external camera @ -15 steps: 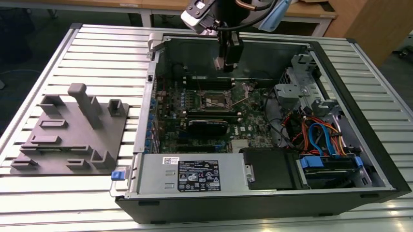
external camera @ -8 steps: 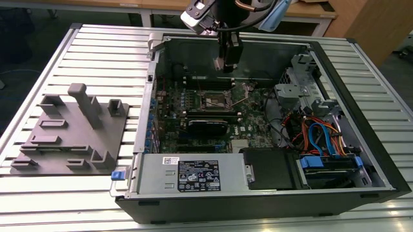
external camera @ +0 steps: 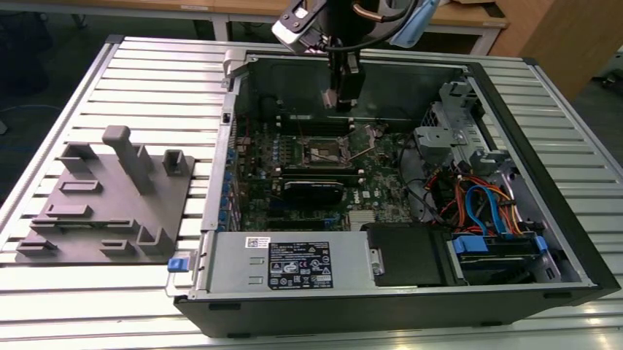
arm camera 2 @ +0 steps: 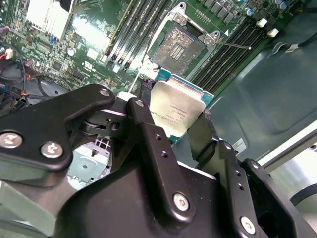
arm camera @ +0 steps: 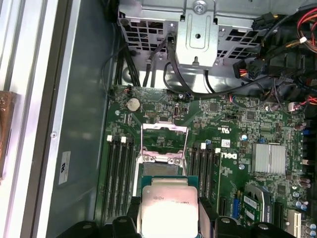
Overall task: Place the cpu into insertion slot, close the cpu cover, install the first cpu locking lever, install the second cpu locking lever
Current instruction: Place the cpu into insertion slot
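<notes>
We see the gripper (arm camera 2: 174, 106) clamped on the cpu (arm camera 2: 177, 111). Its two black fingers (arm camera 2: 148, 131) press against opposite edges of the chip, and the chip's pale metal top faces the cameras in both wrist views. The cpu hangs above the insertion slot (arm camera 2: 179, 45), clear of it and not yet seated. The slot's dark centre lies bare inside its silver rim.

In the first wrist view the cpu cover (arm camera: 164, 127) stands swung back off the slot, on the side away from the held chip. A thin wire locking lever (arm camera 2: 233, 45) sticks out sideways from the slot's rim, unlatched. Long black memory slots (arm camera: 119, 173) run along both sides of the slot on the green motherboard (arm camera: 233, 124). The open computer case (external camera: 389, 317) surrounds the slot.
</notes>
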`<state>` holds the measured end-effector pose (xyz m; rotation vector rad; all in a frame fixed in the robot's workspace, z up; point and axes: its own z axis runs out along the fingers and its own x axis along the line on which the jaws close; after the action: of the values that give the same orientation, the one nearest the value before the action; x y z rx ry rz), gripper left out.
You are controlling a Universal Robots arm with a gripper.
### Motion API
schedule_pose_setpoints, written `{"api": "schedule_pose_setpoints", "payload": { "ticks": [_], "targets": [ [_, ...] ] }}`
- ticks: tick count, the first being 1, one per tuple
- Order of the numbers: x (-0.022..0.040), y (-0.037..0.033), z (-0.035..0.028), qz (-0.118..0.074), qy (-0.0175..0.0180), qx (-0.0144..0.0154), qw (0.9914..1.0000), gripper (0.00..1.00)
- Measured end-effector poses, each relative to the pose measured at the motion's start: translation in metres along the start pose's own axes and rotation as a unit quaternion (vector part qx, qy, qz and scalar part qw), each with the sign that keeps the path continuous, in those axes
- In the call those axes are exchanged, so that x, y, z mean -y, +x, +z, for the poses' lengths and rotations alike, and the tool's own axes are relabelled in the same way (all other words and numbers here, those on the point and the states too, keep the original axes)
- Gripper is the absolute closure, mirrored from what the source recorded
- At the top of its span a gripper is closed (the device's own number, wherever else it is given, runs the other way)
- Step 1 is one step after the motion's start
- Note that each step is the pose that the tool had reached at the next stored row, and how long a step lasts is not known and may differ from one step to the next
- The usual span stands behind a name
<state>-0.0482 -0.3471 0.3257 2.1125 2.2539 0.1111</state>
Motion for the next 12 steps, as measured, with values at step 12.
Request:
{"api": "schedule_pose_setpoints", "payload": {
  "ticks": [12],
  "targets": [
    [0.0012,-0.0002,0.0134,0.062,-0.0005,0.0057,0.99807,0.46]
  ]
}}
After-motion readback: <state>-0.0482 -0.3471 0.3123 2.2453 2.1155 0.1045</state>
